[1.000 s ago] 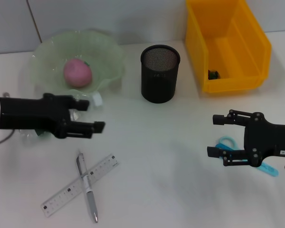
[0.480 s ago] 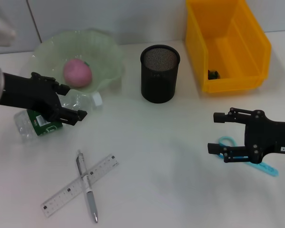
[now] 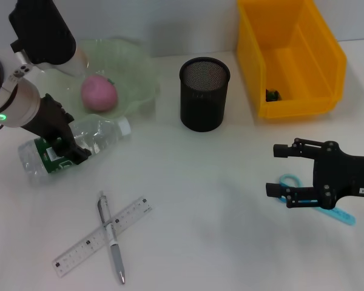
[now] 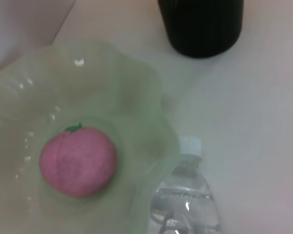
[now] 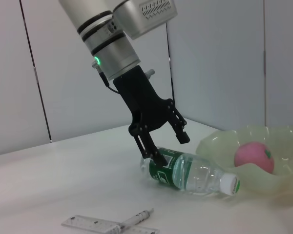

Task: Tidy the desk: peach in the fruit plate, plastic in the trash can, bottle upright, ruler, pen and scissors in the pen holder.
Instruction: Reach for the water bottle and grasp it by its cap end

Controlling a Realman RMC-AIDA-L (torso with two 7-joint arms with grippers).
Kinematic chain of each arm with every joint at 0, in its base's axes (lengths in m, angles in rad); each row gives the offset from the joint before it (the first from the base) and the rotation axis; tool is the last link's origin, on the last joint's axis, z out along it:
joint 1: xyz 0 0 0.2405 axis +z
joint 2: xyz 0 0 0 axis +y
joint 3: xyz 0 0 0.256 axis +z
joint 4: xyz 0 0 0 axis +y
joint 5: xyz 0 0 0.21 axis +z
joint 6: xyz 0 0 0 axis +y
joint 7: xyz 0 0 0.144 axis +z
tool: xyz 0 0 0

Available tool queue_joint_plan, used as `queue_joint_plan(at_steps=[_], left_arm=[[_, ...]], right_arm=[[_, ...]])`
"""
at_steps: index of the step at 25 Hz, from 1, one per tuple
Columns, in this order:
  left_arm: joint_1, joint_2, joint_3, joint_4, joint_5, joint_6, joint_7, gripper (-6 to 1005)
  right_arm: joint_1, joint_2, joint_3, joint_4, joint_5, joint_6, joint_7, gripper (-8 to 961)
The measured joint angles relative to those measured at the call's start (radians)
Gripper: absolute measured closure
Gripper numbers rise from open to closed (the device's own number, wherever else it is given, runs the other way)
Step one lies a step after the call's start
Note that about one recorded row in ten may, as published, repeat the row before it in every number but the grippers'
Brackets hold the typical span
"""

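Dropping onto lying bottle (image 3: 73,145) beside plate (image 3: 142,73), left hand (image 3: 67,142) released astride label; righting comes next. Right hand (image 3: 283,170) released, idle.

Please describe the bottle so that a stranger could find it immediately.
Start at the green fruit plate holding the pink peach. Just in front of it lies the bottle, under the left pincer. It is a clear item, with a white cap and a green label.

Even, bright overhead light fills the scene, and shadows on the white table (image 3: 218,200) are soft and faint. The left wrist view is blurred throughout, with small glints on the fruit plate (image 4: 34,87). The water bottle (image 5: 193,173) shows slight highlights.
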Motion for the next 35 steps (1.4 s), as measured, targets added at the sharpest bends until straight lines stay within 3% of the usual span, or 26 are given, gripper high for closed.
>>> queue_joint_plan(at_steps=[8, 15, 35], left_arm=[[-0.043, -0.001, 0.01, -0.04, 0.085, 0.01, -0.014, 188], [-0.108, -0.003, 0.046, -0.144, 0.137, -0.016, -0.008, 189], [-0.139, -0.006, 0.081, -0.22, 0.144, -0.015, -0.018, 189]], right_arm=[[-0.001, 0.002, 0.01, 0.0, 0.0, 0.0, 0.002, 126], [0.001, 0.002, 0.011, 0.0, 0.0, -0.002, 0.003, 126], [-0.004, -0.003, 0.012, 0.0, 0.006, -0.005, 0.003, 127]])
